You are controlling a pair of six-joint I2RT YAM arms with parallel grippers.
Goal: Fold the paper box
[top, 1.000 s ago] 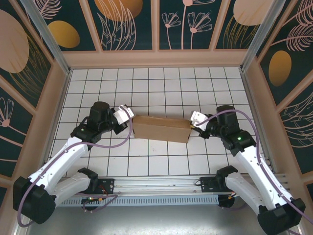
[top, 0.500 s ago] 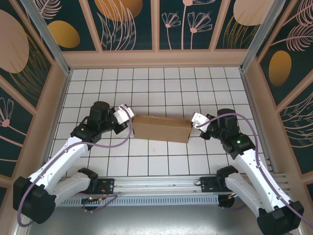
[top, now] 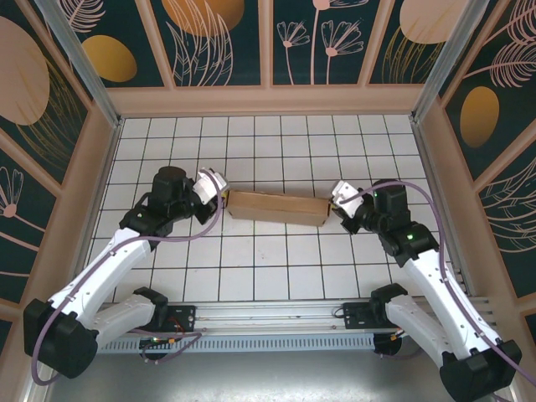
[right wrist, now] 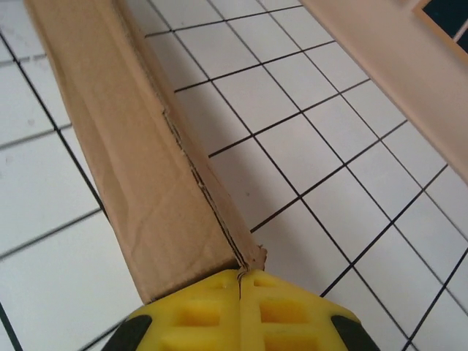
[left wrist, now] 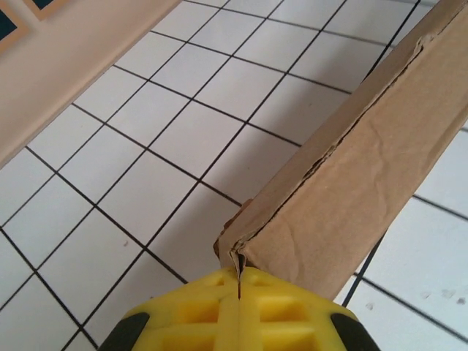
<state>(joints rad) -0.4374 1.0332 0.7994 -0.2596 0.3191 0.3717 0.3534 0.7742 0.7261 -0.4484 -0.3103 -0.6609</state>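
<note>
The left claw (left wrist: 238, 276) pinches the paper box (top: 276, 208) at its nine o'clock end, the right claw (right wrist: 240, 278) at three; folding it further probably needs both moving together.

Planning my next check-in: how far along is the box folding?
Looks partly done: the paper box is a long box with height to it. In hand: left gripper and right gripper each pinch one end corner. Left: probably the rest of the folding, since the side walls already stand up.
</note>
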